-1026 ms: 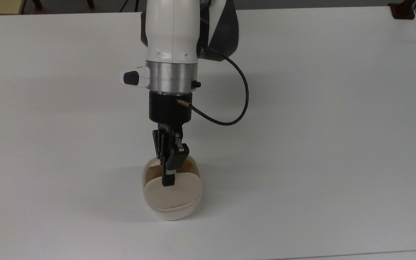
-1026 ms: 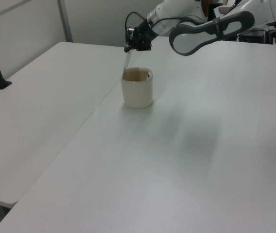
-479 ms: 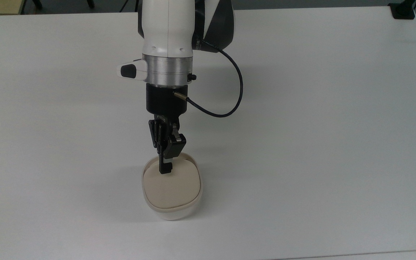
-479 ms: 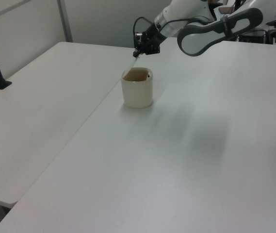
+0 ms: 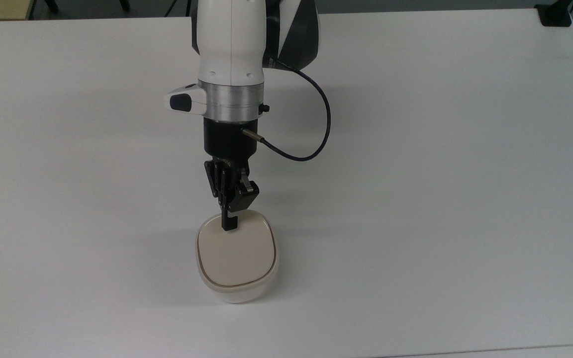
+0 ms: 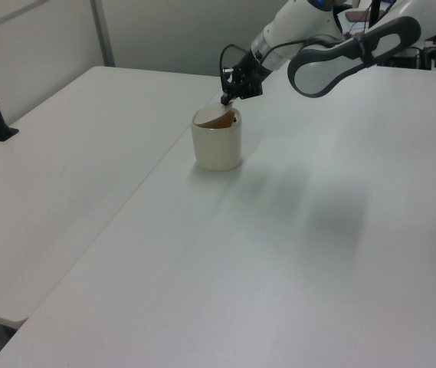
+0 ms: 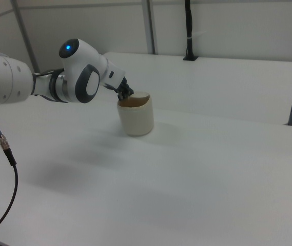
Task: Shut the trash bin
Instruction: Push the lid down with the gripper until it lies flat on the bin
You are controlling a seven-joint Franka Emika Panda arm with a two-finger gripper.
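A second ago I saw the beige lid (image 5: 237, 255) tipped up, with the inside of the trash bin (image 5: 237, 260) showing behind it; now it lies nearly flat in the rim in the top view, though the left view still shows its far edge raised a little. My gripper (image 5: 229, 224) has pulled back toward the arm's base and sits at the lid's far edge, touching it. Its fingers look pressed together, holding the lid's edge between them. The bin stands upright on the white table (image 5: 440, 199), near the top view's lower middle, well away from every table edge. Open tabletop lies all around it.
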